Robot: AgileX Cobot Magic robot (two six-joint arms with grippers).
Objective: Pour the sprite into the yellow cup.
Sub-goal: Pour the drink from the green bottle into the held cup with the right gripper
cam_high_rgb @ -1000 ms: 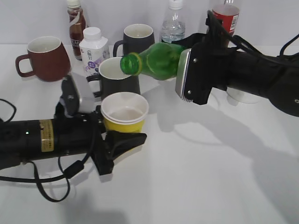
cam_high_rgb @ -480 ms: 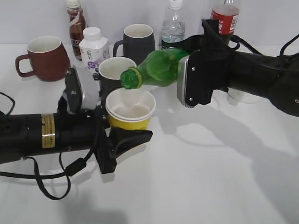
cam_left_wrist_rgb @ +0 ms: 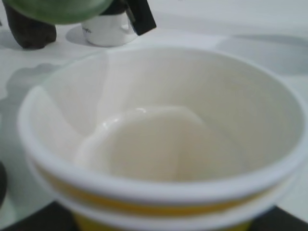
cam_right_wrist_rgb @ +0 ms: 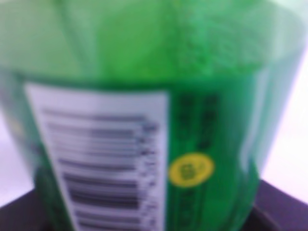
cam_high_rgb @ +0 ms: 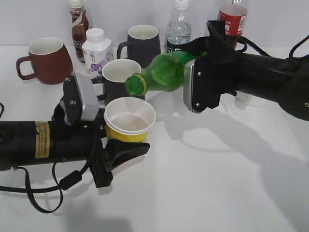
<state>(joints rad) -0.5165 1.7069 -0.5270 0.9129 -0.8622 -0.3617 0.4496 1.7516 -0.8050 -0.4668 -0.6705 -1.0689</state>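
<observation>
The left gripper (cam_high_rgb: 123,145) is clamping the yellow cup (cam_high_rgb: 129,122) just off the white table (cam_high_rgb: 217,183), in front of a dark mug (cam_high_rgb: 119,77); above its far rim the sprite (cam_high_rgb: 161,72) is lying tilted, cap end down-left, gripped by the right gripper (cam_high_rgb: 193,79)

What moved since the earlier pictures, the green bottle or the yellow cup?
Both. The green bottle tipped further, its cap end dipping toward the yellow cup. The cup, held by the left gripper, rose to meet it, then eased back down and left. The right gripper kept hold of the bottle. The mugs and other bottles stayed put.
</observation>
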